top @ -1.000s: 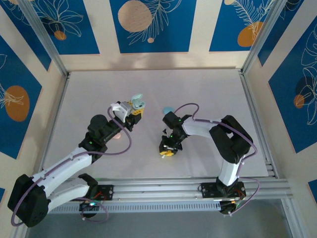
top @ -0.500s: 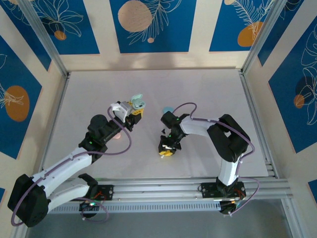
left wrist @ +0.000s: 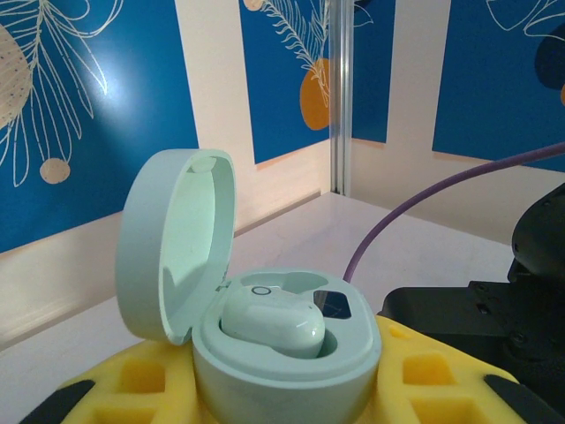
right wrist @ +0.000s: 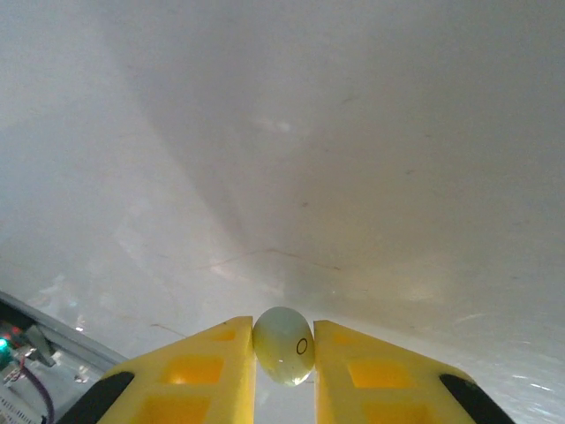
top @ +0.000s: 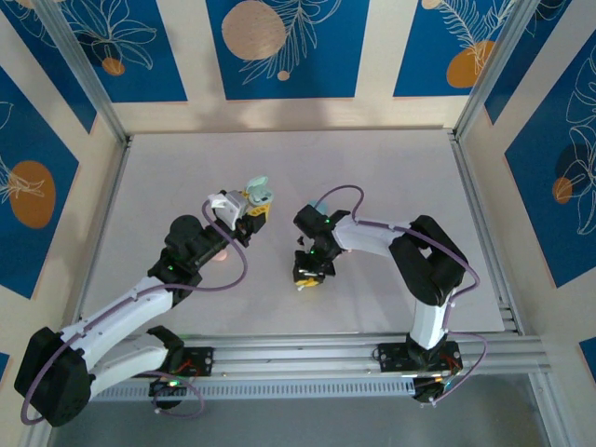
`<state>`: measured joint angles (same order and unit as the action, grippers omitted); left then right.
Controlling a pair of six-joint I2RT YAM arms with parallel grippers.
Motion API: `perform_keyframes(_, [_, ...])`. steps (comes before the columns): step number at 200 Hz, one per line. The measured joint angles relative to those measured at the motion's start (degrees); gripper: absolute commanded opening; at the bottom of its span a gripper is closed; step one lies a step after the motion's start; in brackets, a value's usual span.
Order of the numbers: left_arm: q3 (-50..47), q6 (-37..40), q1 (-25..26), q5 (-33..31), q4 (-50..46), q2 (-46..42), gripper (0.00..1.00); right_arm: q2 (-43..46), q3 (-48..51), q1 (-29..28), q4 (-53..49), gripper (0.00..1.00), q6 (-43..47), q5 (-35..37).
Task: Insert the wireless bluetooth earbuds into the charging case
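Note:
A mint charging case sits between the yellow fingers of my left gripper, which is shut on it. Its lid stands open, and one mint earbud lies seated in a socket. From above, the case is held up at mid-table over the left gripper. My right gripper is shut on a second mint earbud, pinched between its yellow pads just above the table. In the top view the right gripper points down, a little right of and nearer than the case.
A small pink object lies on the table beside the left arm. A pale blue object peeks out behind the right wrist. The white table is walled by blue patterned panels, with an aluminium rail along the near edge.
The right gripper, still holding its earbud, has shifted left and slightly away from the near edge, closer to the case. The left arm has stayed still.

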<state>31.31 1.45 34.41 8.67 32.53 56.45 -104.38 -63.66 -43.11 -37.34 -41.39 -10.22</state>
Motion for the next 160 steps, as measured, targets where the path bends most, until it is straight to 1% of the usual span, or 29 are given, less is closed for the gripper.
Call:
perform_keyframes(33, [0.0, 0.0, 0.0, 0.0, 0.0, 0.2, 0.29, 1.4, 0.0, 0.8, -1.2, 0.23, 0.0, 2.4])
perform_keyframes(86, [0.0, 0.0, 0.0, 0.3, 0.0, 1.9, 0.29, 6.3, 0.2, 4.3, -1.5, 0.23, 0.1, 5.7])
perform_keyframes(119, [0.0, 0.0, 0.0, 0.3, 0.0, 1.9, 0.29, 5.5, -0.1, 4.9, -3.6, 0.23, 1.1, 8.0])
perform_keyframes(160, [0.0, 0.0, 0.0, 0.3, -0.1, 1.9, 0.29, 1.7, -2.0, 4.3, -5.8, 0.24, 2.4, 9.2])
